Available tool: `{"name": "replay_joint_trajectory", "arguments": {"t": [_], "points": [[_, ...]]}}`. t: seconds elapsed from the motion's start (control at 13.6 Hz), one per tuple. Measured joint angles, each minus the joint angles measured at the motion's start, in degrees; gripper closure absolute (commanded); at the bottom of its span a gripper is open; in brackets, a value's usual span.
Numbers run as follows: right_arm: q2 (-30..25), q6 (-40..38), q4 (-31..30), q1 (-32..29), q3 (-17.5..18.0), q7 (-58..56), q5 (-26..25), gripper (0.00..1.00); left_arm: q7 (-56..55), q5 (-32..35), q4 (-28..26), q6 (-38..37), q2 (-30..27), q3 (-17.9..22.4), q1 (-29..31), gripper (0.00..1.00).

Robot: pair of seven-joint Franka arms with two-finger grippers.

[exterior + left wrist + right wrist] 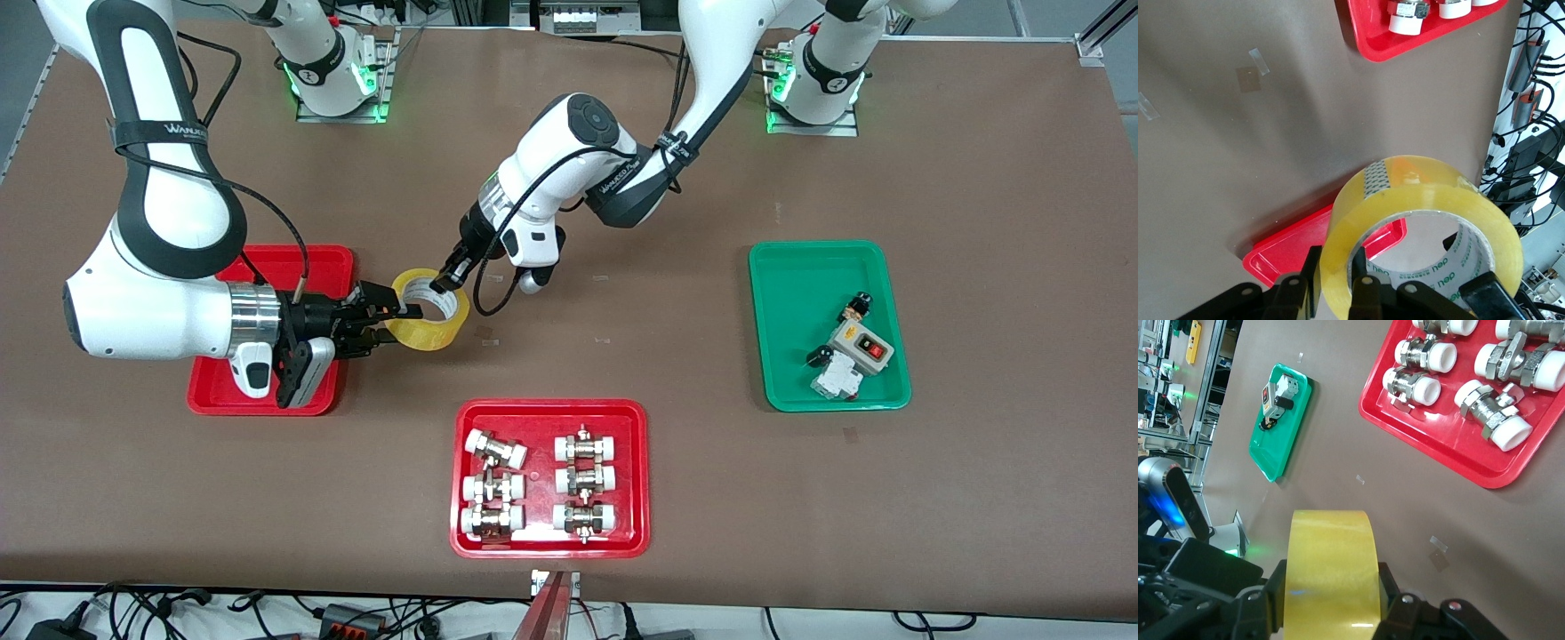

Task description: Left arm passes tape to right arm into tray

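Note:
The yellow tape roll [436, 333] hangs in the air beside the plain red tray [293, 262], over the table toward the right arm's end. My left gripper [442, 284] is shut on the roll's wall, one finger inside the white core and one outside, as the left wrist view [1338, 280] shows on the tape [1425, 180]. My right gripper [391, 320] grips the same roll across its width; in the right wrist view [1331, 581] its fingers press both flat faces of the tape [1331, 547]. The plain red tray [1291, 247] lies under the right arm.
A red tray of white-capped metal fittings [547, 411] lies near the front camera; it also shows in both wrist views [1371, 40] [1438, 447]. A green tray [800, 293] with a switch box lies toward the left arm's end, also seen from the right wrist [1281, 447].

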Motion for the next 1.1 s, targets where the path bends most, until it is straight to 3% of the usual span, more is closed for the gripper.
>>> {"name": "replay_joint_trajectory", "arguments": {"t": [0.07, 0.59, 1.1], "points": [[0.02, 0.0, 0.01, 0.01, 0.0, -0.09, 0.01, 0.79, -0.22, 0.08, 0.0, 0.0, 0.01, 0.0, -0.01, 0.0], [0.25, -0.11, 0.01, 0.08, 0.02, -0.25, 0.0, 0.83, 4.61, 2.95, 0.42, -0.27, 0.01, 0.49, 1.7, 0.0], [0.25, -0.13, 0.01, 0.07, 0.01, -0.28, -0.87, 0.83, 12.6, 2.95, 1.47, -14.69, -3.18, -0.38, 5.25, 0.0]]}}
